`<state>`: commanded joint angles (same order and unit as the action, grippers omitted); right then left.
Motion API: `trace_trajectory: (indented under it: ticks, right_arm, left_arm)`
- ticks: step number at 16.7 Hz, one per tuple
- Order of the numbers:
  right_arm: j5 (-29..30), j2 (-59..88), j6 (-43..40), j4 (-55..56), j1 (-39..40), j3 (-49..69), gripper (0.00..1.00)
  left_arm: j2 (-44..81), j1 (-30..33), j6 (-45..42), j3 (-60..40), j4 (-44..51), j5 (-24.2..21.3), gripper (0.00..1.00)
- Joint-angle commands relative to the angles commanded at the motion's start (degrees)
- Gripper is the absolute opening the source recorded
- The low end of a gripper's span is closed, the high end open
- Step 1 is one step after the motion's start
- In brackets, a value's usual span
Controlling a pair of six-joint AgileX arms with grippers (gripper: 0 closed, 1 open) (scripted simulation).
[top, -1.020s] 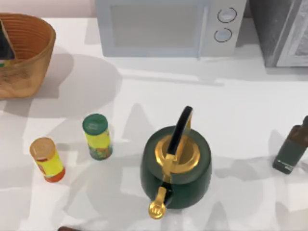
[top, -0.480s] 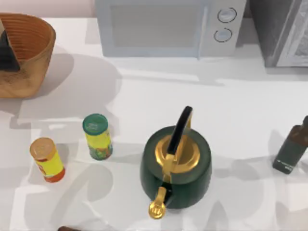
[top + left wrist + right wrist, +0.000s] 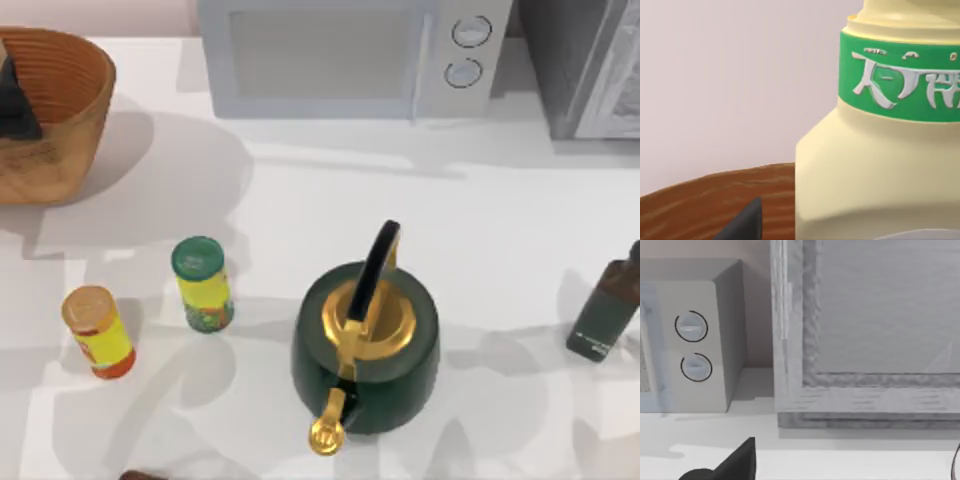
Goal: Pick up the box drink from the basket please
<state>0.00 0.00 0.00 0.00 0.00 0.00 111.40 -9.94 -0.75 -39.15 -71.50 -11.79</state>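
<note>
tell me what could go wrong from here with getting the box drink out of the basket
1. The left hand is down inside the basket at the top view's left edge, close to the woven wall; lifting at an angle could snag the rim and drag the basket.
2. In the left wrist view the box drink sits very near the camera, but the fingers' contact on it cannot be seen, so a poor grip could let it slip on the lift.

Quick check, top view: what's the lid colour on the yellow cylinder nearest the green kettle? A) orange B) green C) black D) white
B: the yellow cylinder next to the green kettle has a green lid; the orange-lidded one stands farther toward the table's left.
</note>
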Motion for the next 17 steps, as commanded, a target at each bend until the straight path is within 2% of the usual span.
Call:
trace_trajectory:
  ticks: [7, 12, 17]
  right_arm:
    - [0.0, 0.0, 0.0, 0.0, 0.0, 0.0, 1.0]
    - [0.0, 0.0, 0.0, 0.0, 0.0, 0.0, 1.0]
    - [0.0, 0.0, 0.0, 0.0, 0.0, 0.0, 1.0]
  left_arm:
    - [5.6, 1.06, 0.03, -9.43, 3.71, 0.98, 1.0]
    - [6.08, 1.14, 0.04, -10.22, 4.03, 1.05, 1.0]
    - [6.08, 1.14, 0.04, -10.22, 4.03, 1.05, 0.62]
